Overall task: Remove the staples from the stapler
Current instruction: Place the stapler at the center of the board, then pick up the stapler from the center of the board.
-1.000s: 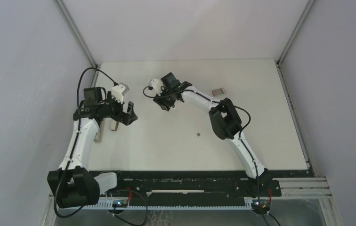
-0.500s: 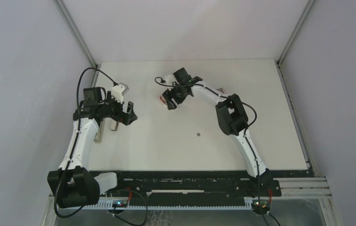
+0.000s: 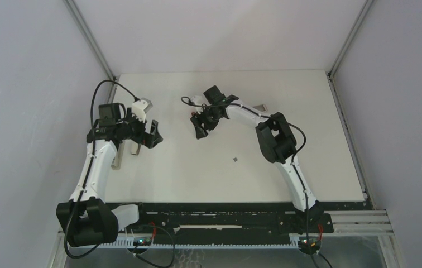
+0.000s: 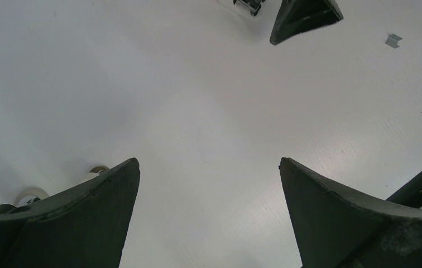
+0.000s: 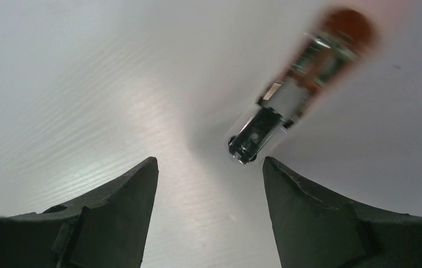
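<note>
One camera hung high behind the arm bases, looking down on the whole table. Both wrist cameras sat close over it, facing downward. The left one shared the loose staple with the overhead view.

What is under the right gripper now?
The stapler lies on the table just beyond the open fingers of the right gripper, not gripped, its metal end nearest. In the top view the gripper mostly covers it. What is inside it cannot be seen.

I noted left white-shelled arm, right white-shelled arm, both with bulky black joint housings; loose black cable off left wrist; matte charcoal wedge-shaped fingers; black base blocks.
</note>
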Robot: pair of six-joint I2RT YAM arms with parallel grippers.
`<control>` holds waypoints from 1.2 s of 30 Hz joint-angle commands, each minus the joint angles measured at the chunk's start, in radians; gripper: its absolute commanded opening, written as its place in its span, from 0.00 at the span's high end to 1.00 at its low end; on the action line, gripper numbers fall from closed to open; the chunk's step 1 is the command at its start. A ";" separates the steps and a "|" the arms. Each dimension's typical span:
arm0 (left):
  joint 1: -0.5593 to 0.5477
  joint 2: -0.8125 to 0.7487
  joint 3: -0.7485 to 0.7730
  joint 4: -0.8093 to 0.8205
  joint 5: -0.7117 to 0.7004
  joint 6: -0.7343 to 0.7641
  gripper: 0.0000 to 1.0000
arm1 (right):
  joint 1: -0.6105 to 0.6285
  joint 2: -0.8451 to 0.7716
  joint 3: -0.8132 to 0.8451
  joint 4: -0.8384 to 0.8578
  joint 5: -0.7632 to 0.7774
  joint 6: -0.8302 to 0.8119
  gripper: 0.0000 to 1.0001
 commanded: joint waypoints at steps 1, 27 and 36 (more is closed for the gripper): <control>0.013 -0.025 -0.018 0.038 0.004 -0.024 0.00 | 0.053 -0.041 -0.020 0.012 -0.081 0.023 0.31; -0.200 0.252 0.178 0.242 -0.316 -0.297 0.00 | -0.220 -0.690 -0.524 -0.007 -0.007 -0.053 0.00; -0.384 0.498 0.359 0.223 -0.429 -0.449 0.00 | -0.475 -0.896 -0.702 0.053 -0.050 -0.063 0.00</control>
